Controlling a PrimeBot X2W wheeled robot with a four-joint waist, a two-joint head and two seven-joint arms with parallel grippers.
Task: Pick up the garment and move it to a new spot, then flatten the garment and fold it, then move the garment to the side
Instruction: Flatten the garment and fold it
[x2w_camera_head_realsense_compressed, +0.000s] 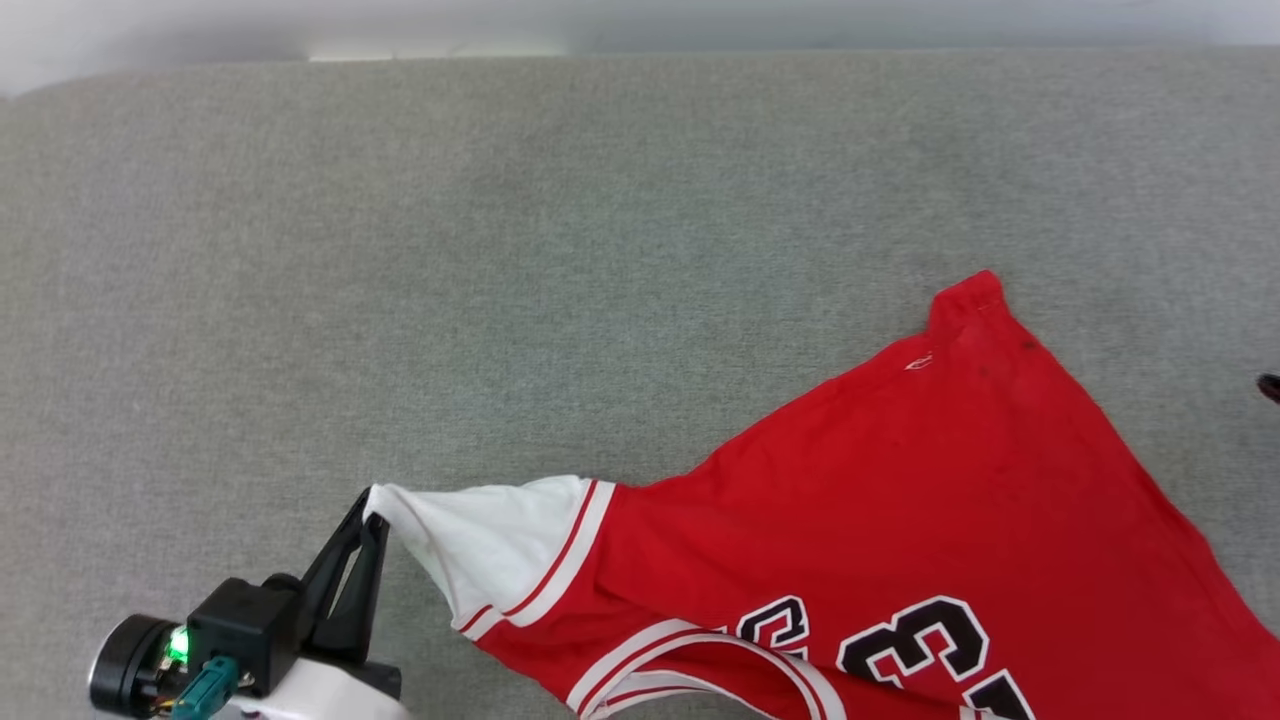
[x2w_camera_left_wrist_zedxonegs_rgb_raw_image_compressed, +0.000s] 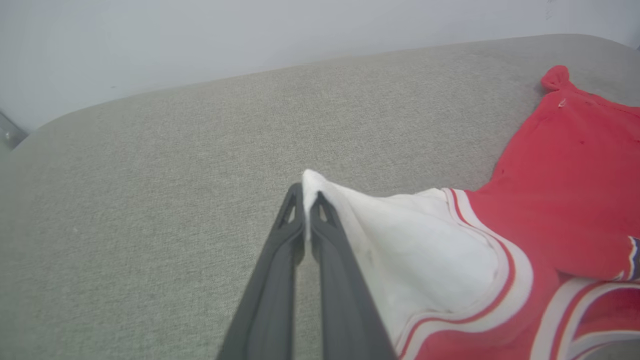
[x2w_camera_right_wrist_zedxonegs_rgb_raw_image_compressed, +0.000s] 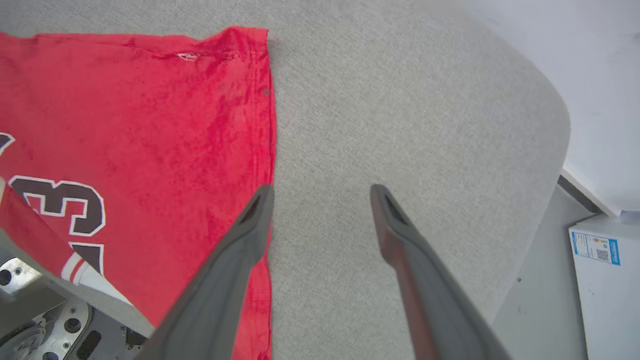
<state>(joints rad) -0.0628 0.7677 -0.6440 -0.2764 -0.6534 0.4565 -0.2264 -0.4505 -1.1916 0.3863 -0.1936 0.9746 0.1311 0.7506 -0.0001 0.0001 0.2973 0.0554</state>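
- One left gripper is clamped tight on the corner of a white sleeve. Its two long dark plastic fingers taper to hollow pointed tips, and the cloth peaks just above them.
- One right gripper stands released, its two smooth grey fingers spread wide with bare upholstery between them. The tip on the garment's side sits at the stitched red hem; whether it touches cannot be told.
- One garment, a soft red jersey, lies mostly flat. It stretches from the left gripper's tips away to that hand's right, and lies left of the right gripper's fingers.
- The one sleeve showing is white, edged with red-and-white striped trim. Black, white-outlined numerals "23" sit on the red panel, which ends in a pointed corner farthest from the left gripper.
- One grey woven surface, finely textured and round-edged, carries the garment and runs beyond both grippers.
- Farther off, past the right gripper's right finger, stands one white box with a blue-edged label.
- Behind the surface rises a plain pale wall.
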